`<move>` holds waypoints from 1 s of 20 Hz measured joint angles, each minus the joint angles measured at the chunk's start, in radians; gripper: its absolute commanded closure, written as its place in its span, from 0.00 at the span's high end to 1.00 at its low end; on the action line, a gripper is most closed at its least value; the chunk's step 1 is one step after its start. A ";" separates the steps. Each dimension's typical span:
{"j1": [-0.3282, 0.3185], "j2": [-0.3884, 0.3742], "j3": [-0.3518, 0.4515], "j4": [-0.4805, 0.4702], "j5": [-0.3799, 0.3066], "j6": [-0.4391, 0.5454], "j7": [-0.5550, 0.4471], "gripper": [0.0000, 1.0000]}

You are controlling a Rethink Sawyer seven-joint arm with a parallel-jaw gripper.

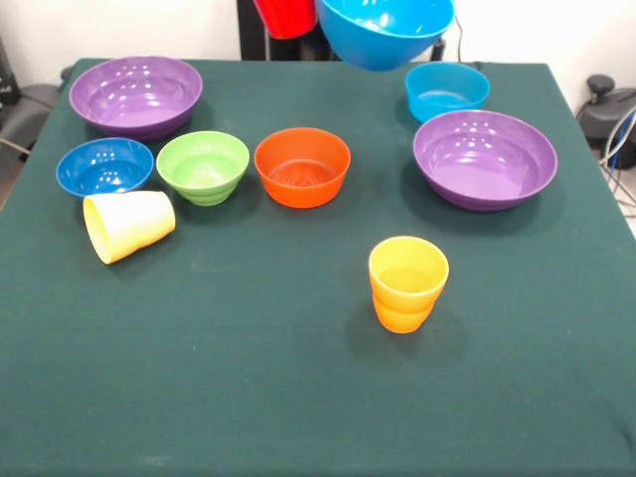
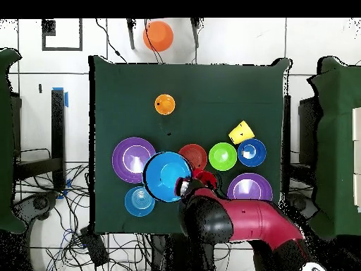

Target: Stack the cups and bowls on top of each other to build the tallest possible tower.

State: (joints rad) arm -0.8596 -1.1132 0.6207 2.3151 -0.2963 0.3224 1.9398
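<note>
Large blue bowl (image 1: 386,32) hangs lifted above the table, tilted, just left of the cyan bowl (image 1: 447,89); the gripper (image 2: 185,188) sits at its rim, seemingly clamped on it, though the fingers are hidden. No tower yet. Judgement: level it before lowering, and centre it in a wide purple bowl (image 1: 485,157) beside the cyan bowl for a broad base.
</note>
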 measured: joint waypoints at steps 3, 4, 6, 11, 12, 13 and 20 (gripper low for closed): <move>0.005 0.013 -0.011 0.012 -0.019 -0.025 0.000 0.00; 0.007 0.017 -0.016 0.014 -0.025 -0.031 0.000 0.00; 0.019 0.036 -0.036 0.015 -0.052 -0.054 0.000 0.00; 0.089 0.122 -0.132 0.014 -0.143 -0.153 0.000 0.00; 0.100 0.137 -0.147 0.014 -0.155 -0.169 0.000 0.00; 0.121 0.164 -0.172 0.014 -0.173 -0.198 0.000 0.00; 0.195 0.262 -0.239 0.014 -0.185 -0.285 0.000 0.00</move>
State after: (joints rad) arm -0.6649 -0.8515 0.3818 2.3286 -0.4813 0.0378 1.9398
